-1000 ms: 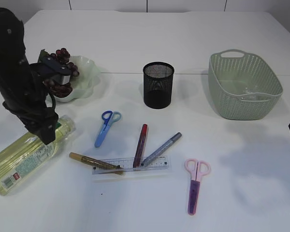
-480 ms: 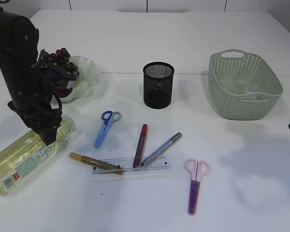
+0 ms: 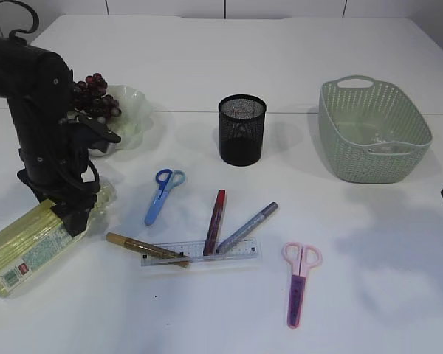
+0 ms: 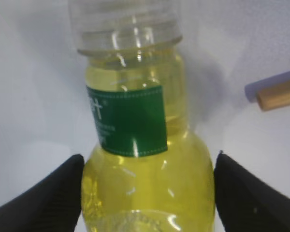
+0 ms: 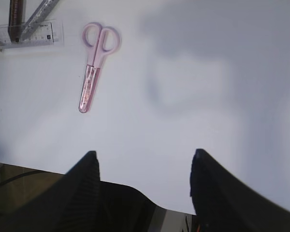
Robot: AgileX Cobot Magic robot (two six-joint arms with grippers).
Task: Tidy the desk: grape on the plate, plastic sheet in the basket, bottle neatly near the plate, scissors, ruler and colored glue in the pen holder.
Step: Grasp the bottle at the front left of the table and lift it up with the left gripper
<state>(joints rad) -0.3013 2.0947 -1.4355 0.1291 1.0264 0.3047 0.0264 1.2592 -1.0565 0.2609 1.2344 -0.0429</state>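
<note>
Currently the bottle (image 3: 33,243) lies on its side at the front-left of the surface (image 3: 229,59). Our left hand (image 4: 147,193) is open, one finger on each side of the bottle's shoulder; we can't tell if they touch it. Grapes (image 3: 92,92) sit on the plate (image 3: 133,110) just behind. Ruler (image 3: 199,252), glue pens (image 3: 215,220) and both scissors (image 3: 162,193) lie loose mid-surface. Our right hand (image 5: 144,193) hangs open over bare surface near the pink scissors (image 5: 93,63), holding nothing.
</note>
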